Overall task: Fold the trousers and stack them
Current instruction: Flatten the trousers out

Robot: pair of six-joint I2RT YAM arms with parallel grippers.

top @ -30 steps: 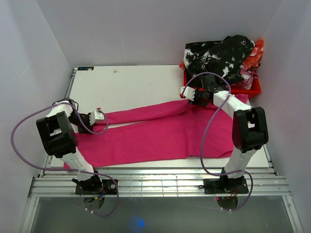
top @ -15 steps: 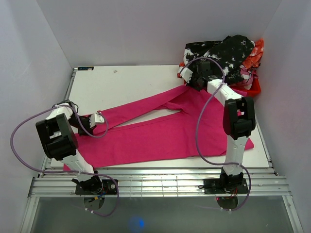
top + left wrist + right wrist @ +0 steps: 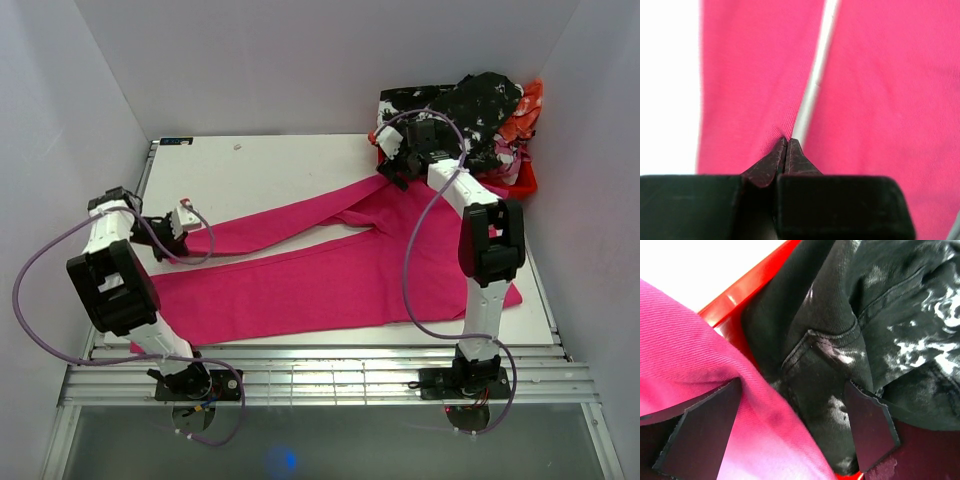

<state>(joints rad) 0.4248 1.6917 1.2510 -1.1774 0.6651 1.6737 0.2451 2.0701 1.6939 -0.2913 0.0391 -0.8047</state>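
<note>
The magenta trousers [image 3: 300, 280] lie spread on the white table, legs pointing left and waist at the right. My left gripper [image 3: 188, 218] is at the end of the far leg. In the left wrist view its jaws [image 3: 786, 142] are shut, pinching the inner edge of that leg [image 3: 740, 90], with the other leg [image 3: 880, 75] beside it. My right gripper [image 3: 392, 168] hovers over the top of the far leg by the crate. It [image 3: 790, 430] stands open, with a pink fold [image 3: 690, 340] loose by its left finger [image 3: 700, 430].
A red crate [image 3: 520, 185] at the far right corner holds a heap of black-and-white clothes [image 3: 460, 115], which hang over its rim [image 3: 750, 285] right in front of my right gripper. Grey walls close in on three sides. Bare table [image 3: 260, 170] lies behind the trousers.
My right gripper carried the top of the far leg back, then opened and let it go. My left gripper moved up and a little back, lifting the far leg's end with it.
</note>
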